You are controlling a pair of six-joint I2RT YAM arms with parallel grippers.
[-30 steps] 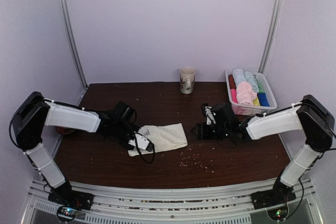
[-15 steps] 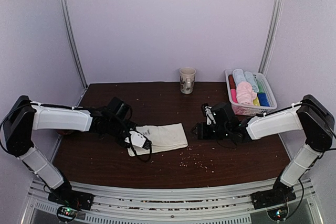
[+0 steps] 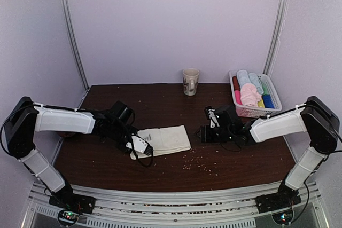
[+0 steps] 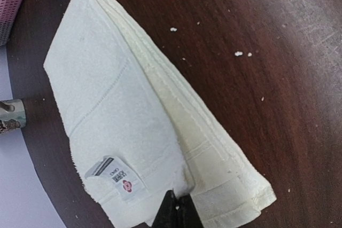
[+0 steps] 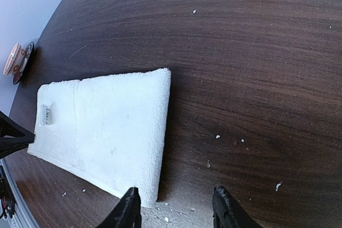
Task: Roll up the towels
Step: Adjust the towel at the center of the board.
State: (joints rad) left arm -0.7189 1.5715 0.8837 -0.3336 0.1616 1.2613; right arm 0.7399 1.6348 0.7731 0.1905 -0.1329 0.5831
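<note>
Left gripper: jaws pressed together, tips down on the short edge of the towel at its label end. No telling whether a layer of cloth is caught between them.
Label: face up on the towel's corner, just beside the left tips.
Cream-white towel: folded into a flat strip, left of centre on the table, lying between the two grippers. No turn of a roll showing at either end.
Crumbs: scattered on the dark wood, near side of the towel's right end.
Right gripper: jaws spread, nothing between them. Low over bare wood just off the towel's right short end, apart from the cloth.
Basket: far right corner of the table.
Pale pink towel: bunched on top of the rolled coloured towels in the basket, well apart from both grippers. Rolled or not, hard to tell.
Step in hand: judged as the start of the cream towel's roll, worked from the label end.
Progress: early, by the look of it, with this towel flat.
Next move calls for: curling the left edge over onto itself and pushing the turn rightward along the strip. Probably also the right gripper steadying the far end so the cloth does not slide on the smooth wood.
</note>
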